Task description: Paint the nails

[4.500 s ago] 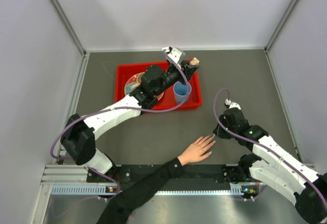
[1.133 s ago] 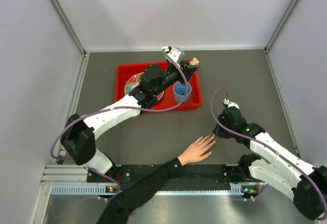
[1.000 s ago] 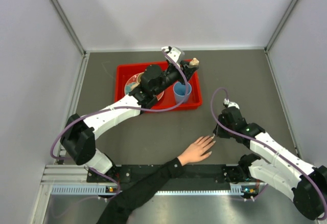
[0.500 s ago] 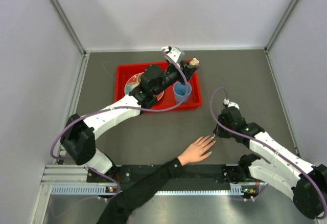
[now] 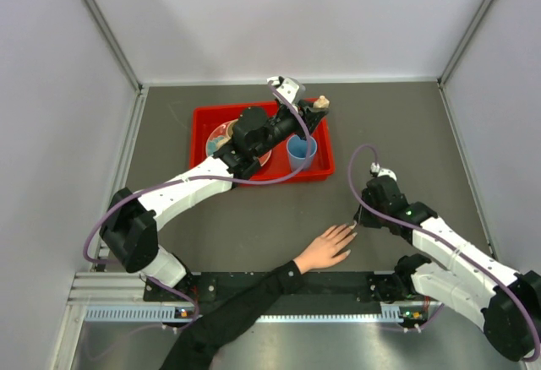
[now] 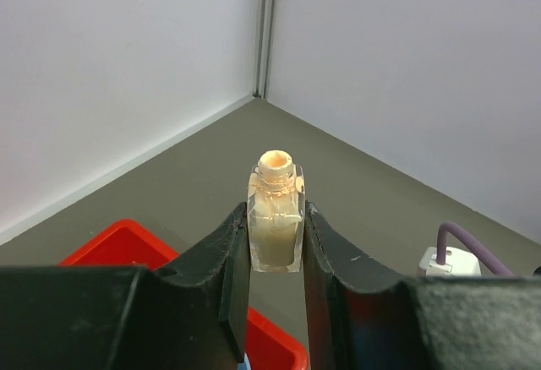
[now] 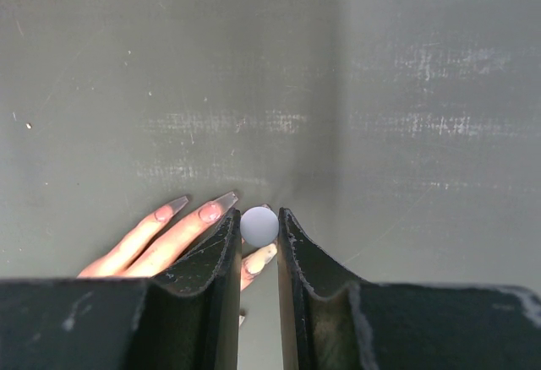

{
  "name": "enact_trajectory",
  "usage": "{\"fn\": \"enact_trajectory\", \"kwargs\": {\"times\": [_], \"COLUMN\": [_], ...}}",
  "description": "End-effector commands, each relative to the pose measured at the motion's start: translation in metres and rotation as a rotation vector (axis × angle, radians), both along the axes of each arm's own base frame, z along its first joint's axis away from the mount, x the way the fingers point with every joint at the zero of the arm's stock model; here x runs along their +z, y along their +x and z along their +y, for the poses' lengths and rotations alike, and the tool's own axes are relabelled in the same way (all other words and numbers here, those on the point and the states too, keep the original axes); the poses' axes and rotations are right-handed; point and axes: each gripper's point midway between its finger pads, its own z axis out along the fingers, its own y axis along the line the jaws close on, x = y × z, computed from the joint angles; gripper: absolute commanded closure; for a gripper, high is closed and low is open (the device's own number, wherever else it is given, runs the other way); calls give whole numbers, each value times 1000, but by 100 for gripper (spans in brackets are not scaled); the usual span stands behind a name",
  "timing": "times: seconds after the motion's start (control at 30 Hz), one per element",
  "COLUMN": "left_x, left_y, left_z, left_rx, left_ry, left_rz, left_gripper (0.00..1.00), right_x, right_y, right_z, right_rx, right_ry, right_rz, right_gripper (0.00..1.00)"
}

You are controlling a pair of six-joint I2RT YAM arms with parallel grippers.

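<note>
A light-skinned hand [image 5: 325, 247] with a black sleeve lies flat near the table's front edge, fingers spread toward the right. Its long pale nails [image 7: 224, 201] show in the right wrist view, one directly under the jaws [image 7: 260, 260]. My right gripper [image 5: 356, 220] is at the fingertips, shut on a round grey brush cap [image 7: 259, 226]; the brush itself is hidden below it. My left gripper [image 5: 317, 105] hovers over the red tray's back right corner, shut on an open, clear bottle of cream polish [image 6: 275, 214], held upright.
The red tray [image 5: 203, 121] at the back holds a blue cup [image 5: 300, 152] and a round plate with coloured patches [image 5: 221, 138]. A black sleeve [image 5: 228, 315] crosses the front rail. Grey walls close in both sides and the back.
Since 4.5 s ago the right arm has shifted slightly toward the fingertips. Over the last second nothing visibly moves; the hand and left arm stay put.
</note>
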Motion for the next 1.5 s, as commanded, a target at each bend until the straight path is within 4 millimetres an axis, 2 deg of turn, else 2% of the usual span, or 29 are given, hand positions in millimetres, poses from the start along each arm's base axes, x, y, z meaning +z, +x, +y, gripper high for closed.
{"fn": "enact_trajectory", "kwargs": {"times": [0.0,1.47], "left_x": [44,40], "left_y": [-9,-6], "left_z": [8,7], "left_rx": [-12,-14], "left_ry": [-81,-86], "left_rz": [-69,-56], "left_gripper": [100,100], "right_x": [10,7], "right_y": [14,18], "right_z": [0,-3], "right_rx": [-27,-37], "right_ry": [13,8], "right_rz": [-47,-45], "right_gripper": [100,100]}}
